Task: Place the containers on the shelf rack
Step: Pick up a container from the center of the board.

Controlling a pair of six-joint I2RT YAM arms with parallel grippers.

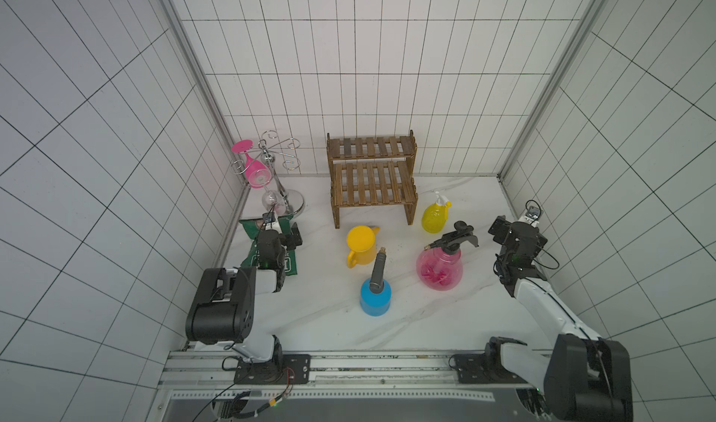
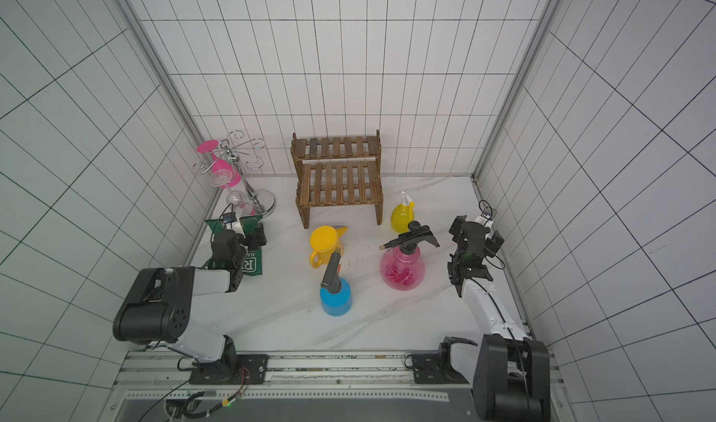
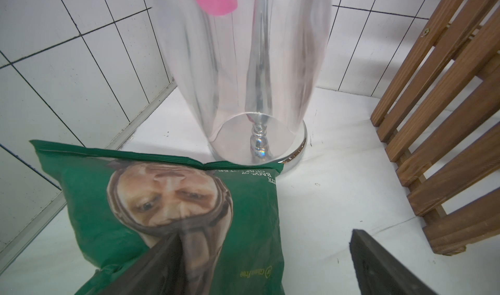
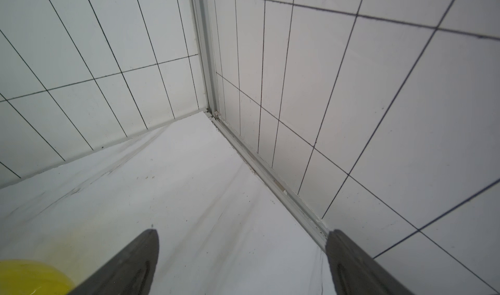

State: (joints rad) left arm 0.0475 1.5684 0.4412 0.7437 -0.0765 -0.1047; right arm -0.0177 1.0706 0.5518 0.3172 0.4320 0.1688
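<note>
Since all four things to put away stand on the table (image 1: 310,323), the job looks to be at its very start. Nearest the arm bases is the blue bottle (image 1: 375,300) with its tall grey sprayer. A little further back stand the round pink sprayer (image 1: 439,273) and the yellow watering can (image 1: 361,245). About level with them, the left end effector (image 3: 266,238) hangs over a green bag (image 3: 162,199) by the left wall, spread wide apart and holding nothing. The right end effector (image 4: 243,232) hangs by the right wall, also wide apart and empty, near the small yellow bottle (image 1: 434,216). Furthest back, against the wall, is the shelf rack (image 1: 372,183), and both its shelves are bare. The next move is probably a first pick. The right arm would need to turn toward the small yellow bottle or the pink sprayer, come down around it, and close gently so it stays upright.
</note>
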